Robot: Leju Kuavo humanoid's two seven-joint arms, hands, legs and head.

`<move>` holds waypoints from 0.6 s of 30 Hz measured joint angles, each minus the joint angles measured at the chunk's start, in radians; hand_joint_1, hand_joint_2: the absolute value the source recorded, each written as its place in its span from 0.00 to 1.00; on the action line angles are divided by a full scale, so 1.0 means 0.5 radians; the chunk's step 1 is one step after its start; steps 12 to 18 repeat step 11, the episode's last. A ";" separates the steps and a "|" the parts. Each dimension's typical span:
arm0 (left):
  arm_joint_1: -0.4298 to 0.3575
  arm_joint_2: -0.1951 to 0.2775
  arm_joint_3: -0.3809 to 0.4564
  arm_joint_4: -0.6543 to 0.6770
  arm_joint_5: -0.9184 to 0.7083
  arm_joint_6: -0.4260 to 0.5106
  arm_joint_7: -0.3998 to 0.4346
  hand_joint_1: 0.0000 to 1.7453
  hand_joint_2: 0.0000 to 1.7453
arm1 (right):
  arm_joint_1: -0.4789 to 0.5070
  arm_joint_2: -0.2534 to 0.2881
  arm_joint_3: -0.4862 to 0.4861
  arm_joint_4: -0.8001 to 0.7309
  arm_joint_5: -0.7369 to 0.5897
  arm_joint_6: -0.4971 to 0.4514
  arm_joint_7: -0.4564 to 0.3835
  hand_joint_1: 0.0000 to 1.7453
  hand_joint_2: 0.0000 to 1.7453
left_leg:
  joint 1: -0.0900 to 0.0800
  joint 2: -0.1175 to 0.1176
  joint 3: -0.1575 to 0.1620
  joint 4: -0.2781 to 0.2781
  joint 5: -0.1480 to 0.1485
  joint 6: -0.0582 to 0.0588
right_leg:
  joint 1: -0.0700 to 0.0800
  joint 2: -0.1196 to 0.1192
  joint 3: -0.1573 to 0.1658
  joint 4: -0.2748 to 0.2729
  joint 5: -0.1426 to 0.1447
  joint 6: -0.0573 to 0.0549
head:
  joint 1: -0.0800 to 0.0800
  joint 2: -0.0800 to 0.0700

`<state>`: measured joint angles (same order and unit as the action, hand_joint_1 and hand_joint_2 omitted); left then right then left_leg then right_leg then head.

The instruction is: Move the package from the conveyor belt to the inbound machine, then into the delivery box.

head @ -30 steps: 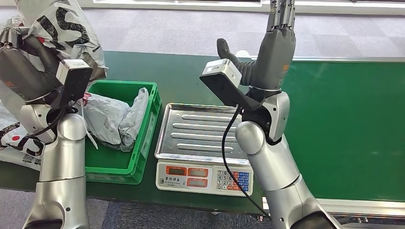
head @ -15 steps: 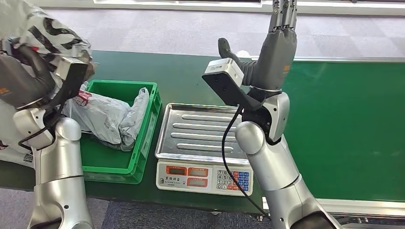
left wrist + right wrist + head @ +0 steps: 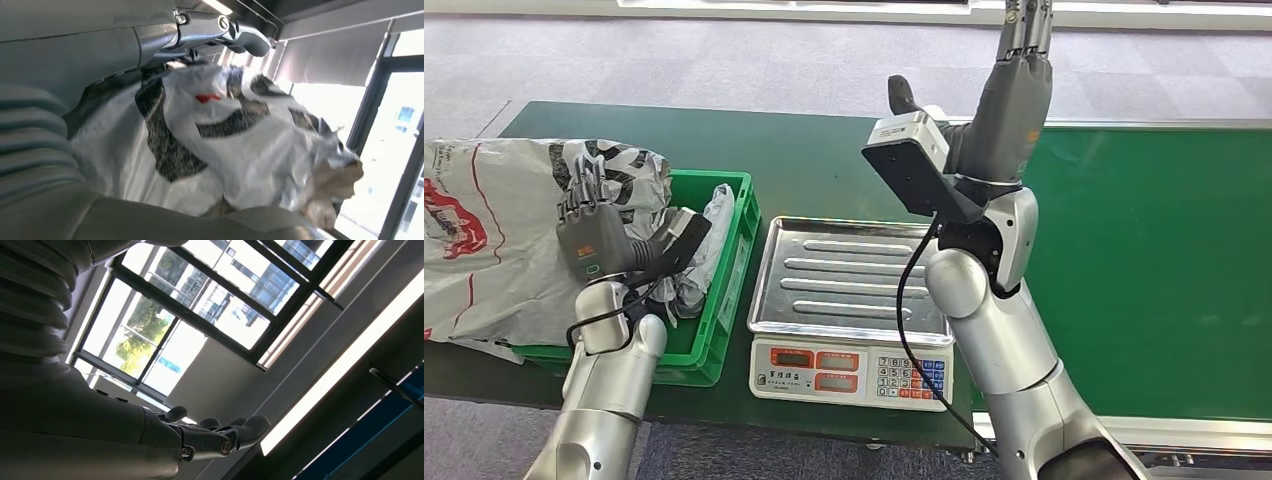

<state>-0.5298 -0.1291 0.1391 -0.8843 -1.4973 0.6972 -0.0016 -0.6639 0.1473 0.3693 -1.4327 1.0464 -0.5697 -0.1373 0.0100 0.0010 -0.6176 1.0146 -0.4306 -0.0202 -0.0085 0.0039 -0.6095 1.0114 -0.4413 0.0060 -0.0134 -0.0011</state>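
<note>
Package (image 3: pixel 494 240) is lying against your left hand (image 3: pixel 589 235), which is open; your right hand (image 3: pixel 1014 85) is raised, fingers straight, holding nothing.

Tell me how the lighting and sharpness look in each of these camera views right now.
Head view: even indoor light, sharp, with soft glare on the scale's steel tray. Left wrist view: the package is slightly soft, and the windows behind it are blown out white. Right wrist view: the right hand is dark against bright windows and a glaring ceiling light strip.

crinkled glossy plastic package (image 3: pixel 494 240), green plastic crate (image 3: pixel 724 300), ribbed shiny metal scale tray (image 3: pixel 849 275), matt green belt (image 3: pixel 1144 270).
</note>
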 joint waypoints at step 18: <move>-0.001 0.007 -0.043 0.098 0.010 0.003 -0.004 0.00 0.00 | 0.000 -0.022 0.002 0.002 -0.015 -0.013 0.000 0.00 1.00 | 0.000 0.000 0.000 0.000 0.000 0.000 | 0.000 0.000 0.000 0.000 0.000 0.000 | 0.000 0.000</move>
